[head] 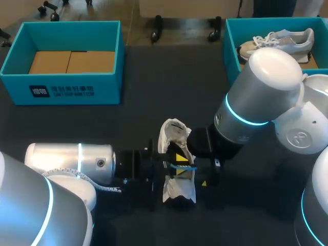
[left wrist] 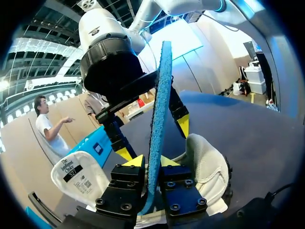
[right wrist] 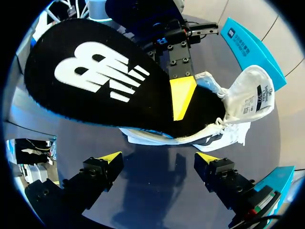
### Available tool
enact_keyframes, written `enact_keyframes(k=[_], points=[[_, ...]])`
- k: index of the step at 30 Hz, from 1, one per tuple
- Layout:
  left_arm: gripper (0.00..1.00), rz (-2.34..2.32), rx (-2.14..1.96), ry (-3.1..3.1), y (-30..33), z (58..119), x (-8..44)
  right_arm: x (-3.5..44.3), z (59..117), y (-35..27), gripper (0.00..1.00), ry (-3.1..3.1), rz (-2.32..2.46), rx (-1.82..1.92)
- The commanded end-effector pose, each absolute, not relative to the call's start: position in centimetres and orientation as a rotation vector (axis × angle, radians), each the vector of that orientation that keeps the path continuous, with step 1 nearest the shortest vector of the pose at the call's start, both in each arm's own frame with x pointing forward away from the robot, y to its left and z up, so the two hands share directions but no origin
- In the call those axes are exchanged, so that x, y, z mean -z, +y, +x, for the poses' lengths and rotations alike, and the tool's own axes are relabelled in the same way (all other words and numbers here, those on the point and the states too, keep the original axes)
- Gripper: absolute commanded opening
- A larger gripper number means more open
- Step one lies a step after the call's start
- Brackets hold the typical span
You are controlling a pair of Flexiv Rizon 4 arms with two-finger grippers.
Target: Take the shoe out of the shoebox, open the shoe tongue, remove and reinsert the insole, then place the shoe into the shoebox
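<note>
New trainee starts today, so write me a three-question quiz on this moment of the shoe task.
1. True or false: the right jaws are shut on the insole.
2. The shoe between the arms is: A in a person's hand; B on the table; C on top of the right arm.
3. Fill in: the left jaws are shut on the ___.
Key: 1 false; 2 B; 3 insole.
</note>
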State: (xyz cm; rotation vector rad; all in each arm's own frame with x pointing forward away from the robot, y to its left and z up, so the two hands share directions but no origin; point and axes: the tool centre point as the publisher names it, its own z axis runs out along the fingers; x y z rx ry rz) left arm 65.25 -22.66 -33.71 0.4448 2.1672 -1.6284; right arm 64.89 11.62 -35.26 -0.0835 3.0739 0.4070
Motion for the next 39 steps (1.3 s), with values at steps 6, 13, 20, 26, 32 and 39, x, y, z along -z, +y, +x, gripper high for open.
enact_keyframes(k=[6, 13, 20, 26, 32, 39], points=[[0.25, 0.451, 1.674, 2.172, -21.9, 64.3, 32.4, 35.4, 64.9, 11.7, 1.0, 3.074, -0.084, -0.406], [0.29, 0.464, 1.707, 2.175, -21.8, 63.6, 31.9, 35.4, 64.9, 11.7, 1.0, 3.074, -0.084, -0.406], [0.29, 0.478, 1.714, 2.174, -21.8, 63.0, 31.6, 35.4, 64.9, 11.7, 1.0, 3.074, -0.084, -0.406], [0.0, 0.505, 1.705, 2.161, -21.9, 62.4, 31.5, 35.4, 64.9, 11.7, 1.0, 3.074, -0.084, -0.406], [0.0, 0.538, 1.682, 2.142, -22.0, 62.4, 32.0, 35.4, 64.9, 11.7, 1.0, 3.074, -0.084, -0.406], [0.0, 0.576, 1.629, 2.115, -22.2, 62.7, 32.7, 35.4, 64.9, 11.7, 1.0, 3.074, -0.084, -0.406]])
